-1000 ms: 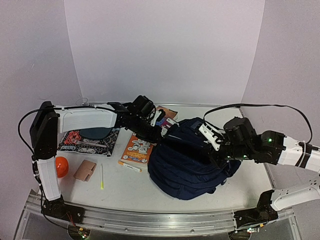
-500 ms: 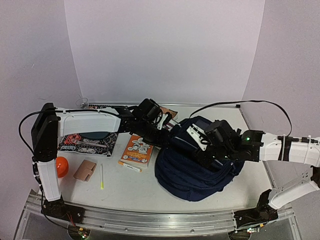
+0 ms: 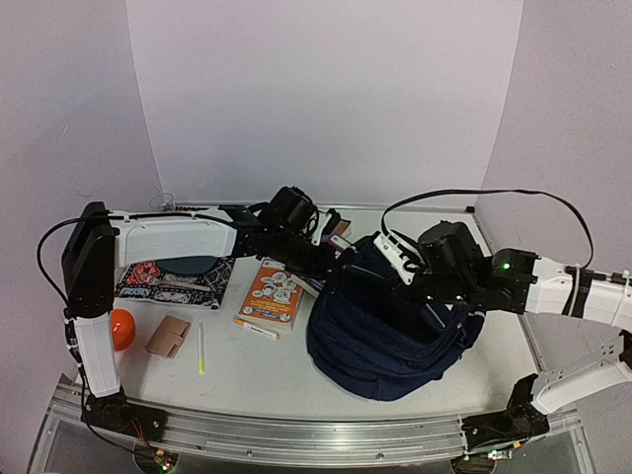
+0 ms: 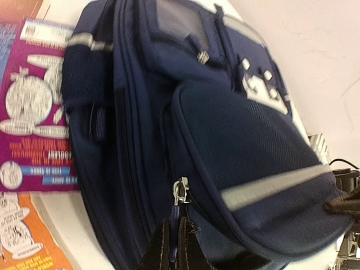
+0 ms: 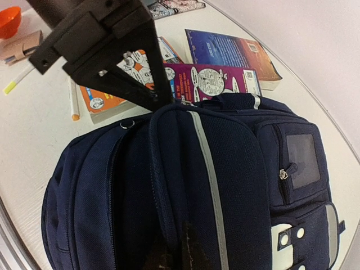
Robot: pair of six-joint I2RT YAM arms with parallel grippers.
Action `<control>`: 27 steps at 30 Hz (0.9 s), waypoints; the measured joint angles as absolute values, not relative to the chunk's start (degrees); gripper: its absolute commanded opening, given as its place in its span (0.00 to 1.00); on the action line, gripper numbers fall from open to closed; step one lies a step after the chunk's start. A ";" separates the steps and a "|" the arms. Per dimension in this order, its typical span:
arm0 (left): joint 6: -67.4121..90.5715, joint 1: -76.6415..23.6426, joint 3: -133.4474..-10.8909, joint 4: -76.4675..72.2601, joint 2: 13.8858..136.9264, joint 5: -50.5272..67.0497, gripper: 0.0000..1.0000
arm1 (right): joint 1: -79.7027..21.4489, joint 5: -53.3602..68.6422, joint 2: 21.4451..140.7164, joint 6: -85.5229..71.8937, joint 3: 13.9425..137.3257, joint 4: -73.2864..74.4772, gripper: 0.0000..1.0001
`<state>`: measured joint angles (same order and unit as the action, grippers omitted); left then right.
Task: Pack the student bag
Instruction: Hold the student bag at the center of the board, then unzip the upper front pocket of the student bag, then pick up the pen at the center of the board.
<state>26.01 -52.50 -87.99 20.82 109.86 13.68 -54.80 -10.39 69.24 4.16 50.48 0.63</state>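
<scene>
From above, the student bag (image 3: pixel 385 336), a large navy-blue fabric backpack with grey-white stripes, lies just beside a flat orange paper booklet (image 3: pixel 272 294). The left wrist view shows the left gripper (image 4: pixel 178 239) pinched together on the dark tab of a small metal zip pull (image 4: pixel 180 194) at the bag edge nearest that booklet; I judge it should draw along the zip track. In the right wrist view the right gripper (image 5: pixel 181 250) is clamped on bag fabric farther from the booklet and should hold firm so the track is taut.
</scene>
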 measured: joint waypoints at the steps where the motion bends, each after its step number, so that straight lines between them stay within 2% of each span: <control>1: 25.68 -52.36 -88.54 20.61 110.17 14.26 0.00 | -54.67 -9.88 68.32 4.18 50.38 0.91 0.00; 5: 24.89 -52.40 -92.01 20.51 112.71 16.29 0.00 | -53.98 -9.10 66.20 3.88 50.28 2.91 0.00; 7: 24.57 -52.41 -92.91 20.36 114.08 17.31 0.03 | -53.80 -9.25 66.08 3.50 50.28 3.62 0.00; 10: 24.12 -52.50 -92.89 20.50 114.56 17.66 0.21 | -53.78 -9.59 66.10 2.69 50.30 4.57 0.00; 14: 24.26 -51.22 -91.69 20.90 113.54 12.09 0.45 | -54.22 -10.58 67.13 1.74 52.35 6.18 0.00; 17: 25.06 -48.59 -88.61 21.92 110.86 7.89 0.57 | -54.47 -11.85 70.13 1.39 55.20 6.90 0.00; 23: 27.07 -45.36 -81.16 24.09 99.83 0.86 0.74 | -54.67 -14.30 76.77 1.03 60.35 7.55 0.00; 27: 28.80 -45.41 -75.23 25.32 90.71 -3.25 0.80 | -54.57 -16.30 78.72 0.97 62.99 7.94 0.00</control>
